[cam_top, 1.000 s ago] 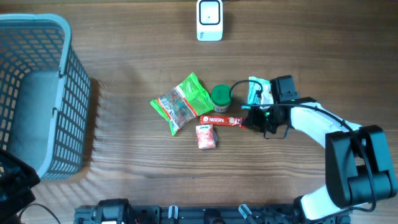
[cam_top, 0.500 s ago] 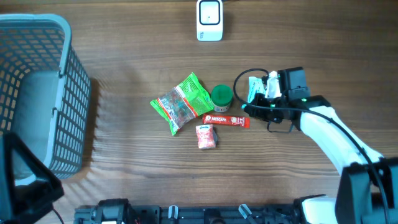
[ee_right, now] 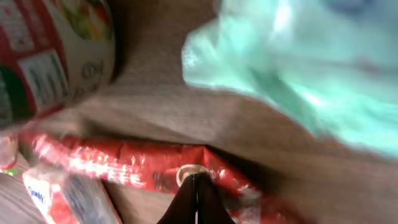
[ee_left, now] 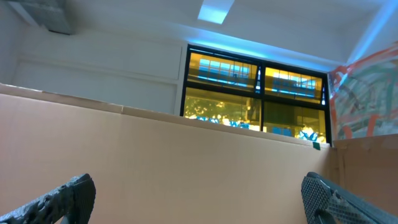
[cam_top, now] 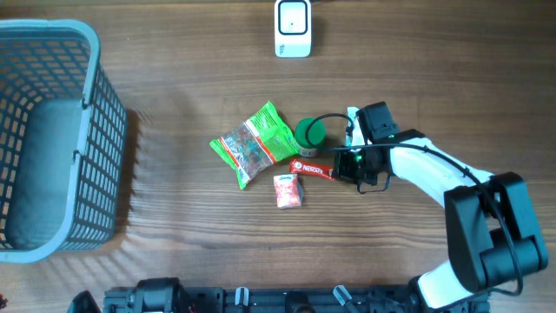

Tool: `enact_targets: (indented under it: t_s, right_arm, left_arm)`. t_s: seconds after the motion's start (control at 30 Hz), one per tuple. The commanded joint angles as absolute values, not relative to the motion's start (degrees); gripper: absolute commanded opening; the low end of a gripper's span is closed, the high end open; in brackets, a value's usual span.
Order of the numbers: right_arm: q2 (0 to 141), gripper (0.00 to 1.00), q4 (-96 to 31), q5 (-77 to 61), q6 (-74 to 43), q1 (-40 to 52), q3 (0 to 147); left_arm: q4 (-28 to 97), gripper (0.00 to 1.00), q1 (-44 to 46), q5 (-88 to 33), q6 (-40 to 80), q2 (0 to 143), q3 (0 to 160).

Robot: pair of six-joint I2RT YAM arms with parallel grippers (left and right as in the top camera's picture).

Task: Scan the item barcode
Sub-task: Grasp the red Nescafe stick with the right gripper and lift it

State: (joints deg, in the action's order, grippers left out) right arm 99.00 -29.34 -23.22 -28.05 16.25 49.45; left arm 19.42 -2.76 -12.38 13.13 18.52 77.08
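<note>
A red Nescafe sachet (cam_top: 311, 169) lies flat on the wooden table among the items. My right gripper (cam_top: 347, 167) is at its right end. In the right wrist view the dark fingertips (ee_right: 196, 180) are pinched together on the red sachet (ee_right: 124, 165). The white barcode scanner (cam_top: 293, 28) stands at the table's far edge, well away from the gripper. My left gripper (ee_left: 199, 202) is almost out of the overhead view; its wrist view shows its fingers (ee_left: 62, 199) spread wide and empty, facing a beige wall and windows.
A green snack bag (cam_top: 254, 143), a green-lidded can (cam_top: 309, 134) and a small red packet (cam_top: 287, 190) crowd the sachet's left side. A teal packet (cam_top: 353, 129) lies partly under the right arm. A grey mesh basket (cam_top: 91, 52) fills the left.
The right gripper swung right, dragging the sachet with it, then came back left toward the can. The left arm's dark shape at bottom left has almost left the overhead view.
</note>
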Motion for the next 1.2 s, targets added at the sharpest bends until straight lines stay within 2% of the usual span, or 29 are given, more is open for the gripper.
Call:
enact_targets:
  t_s: [0.0,0.2,0.43,0.53,0.57,0.6,0.63,0.67,0.73,0.83,1.03,1.1,1.17]
  right_arm:
    - [93.73,0.04,-31.92,-21.02,-28.05,16.27,52.56]
    - [93.38,0.04,-33.54,-13.43,-29.17,16.27,49.30]
    - [98.83,0.04,-26.28,-13.50,-31.90,16.27,44.51]
    - [96.44,0.04,-30.65,-13.30,-30.68,16.27,48.27]
    - [94.83,0.10,-33.74,-13.28,-29.39,16.27,50.81]
    - [92.27,0.37,-37.45,-13.82,-26.24,16.27,54.59]
    - [90.30,0.83,-40.38,-16.56,-20.12,16.29,57.89]
    - [89.14,1.00,-43.09,-18.98,-13.98,16.29,60.47]
    - [88.90,1.00,-45.23,-17.65,-5.45,16.36,61.30]
    - [90.28,1.00,-45.04,-14.55,0.25,18.68,59.96]
    - [95.24,0.99,-40.05,7.92,2.92,35.31,59.88]
    - [99.24,0.98,-39.46,8.82,2.79,35.55,59.88]
    - [101.19,0.91,-39.81,8.32,2.76,35.22,59.88]
  left_arm:
    - [19.25,1.00,-3.18,-13.67,12.16,18.09,76.93]
    - [19.22,1.00,-3.18,-13.67,12.16,18.09,76.93]
    - [19.00,1.00,-3.16,-13.69,12.19,16.62,76.93]
    - [19.03,1.00,-3.18,-13.67,12.16,13.52,76.93]
    - [19.00,1.00,-3.16,-13.67,12.16,12.67,76.93]
    - [19.00,1.00,-3.16,-13.67,12.19,11.73,76.93]
    - [19.03,1.00,-3.16,-13.67,12.19,10.83,76.93]
    - [19.05,1.00,-3.16,-13.67,12.16,10.20,76.93]
    - [19.05,1.00,-3.16,-13.69,12.19,9.50,76.86]
    - [19.03,1.00,-3.16,-13.67,12.19,9.47,76.86]
    - [19.03,1.00,-3.16,-13.67,12.19,9.47,76.86]
    - [18.98,1.00,-3.16,-13.67,12.16,9.47,76.88]
    - [18.96,1.00,-3.16,-13.67,12.16,9.45,76.88]
